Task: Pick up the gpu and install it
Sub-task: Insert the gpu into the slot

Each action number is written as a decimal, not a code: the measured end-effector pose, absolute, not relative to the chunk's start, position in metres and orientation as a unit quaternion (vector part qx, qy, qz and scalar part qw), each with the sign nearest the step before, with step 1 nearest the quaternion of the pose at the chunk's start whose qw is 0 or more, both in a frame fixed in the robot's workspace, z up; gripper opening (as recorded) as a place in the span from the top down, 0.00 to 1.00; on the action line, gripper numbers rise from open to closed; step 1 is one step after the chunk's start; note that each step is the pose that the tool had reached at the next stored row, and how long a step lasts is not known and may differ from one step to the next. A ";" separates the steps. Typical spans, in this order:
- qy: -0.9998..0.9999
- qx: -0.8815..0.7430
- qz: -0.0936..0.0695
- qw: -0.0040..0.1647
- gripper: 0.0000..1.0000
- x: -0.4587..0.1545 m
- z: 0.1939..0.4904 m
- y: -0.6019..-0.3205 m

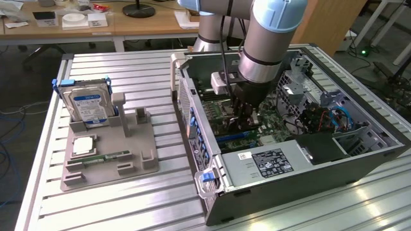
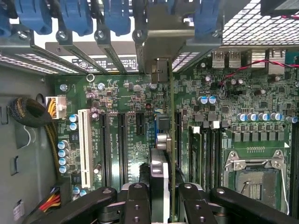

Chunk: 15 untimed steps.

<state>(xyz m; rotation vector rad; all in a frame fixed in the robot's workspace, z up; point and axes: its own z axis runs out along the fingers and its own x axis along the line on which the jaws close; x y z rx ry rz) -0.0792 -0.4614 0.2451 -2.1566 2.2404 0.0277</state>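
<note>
The end effector (image 2: 164, 198) grips the gpu (image 2: 171, 140) edge-on at the lower centre of the wrist view, holding it upright so its edge lines up with the motherboard's expansion slots (image 2: 122, 144); its metal bracket (image 2: 159, 70) meets the case's rear opening.

Slatted metal table (image 1: 128, 72), grey parts tray (image 1: 109, 159), open computer case (image 1: 308, 178)

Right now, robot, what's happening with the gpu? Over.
Gripper shut on gpu. Card edge-on, down inside the computer case, over the motherboard slots. Nothing blocking.
</note>
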 end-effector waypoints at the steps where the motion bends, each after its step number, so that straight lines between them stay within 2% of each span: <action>1: 0.720 -0.693 0.009 0.016 0.72 -0.079 0.245 -0.461; 15: 0.720 -0.693 0.009 0.016 0.72 -0.079 0.240 -0.461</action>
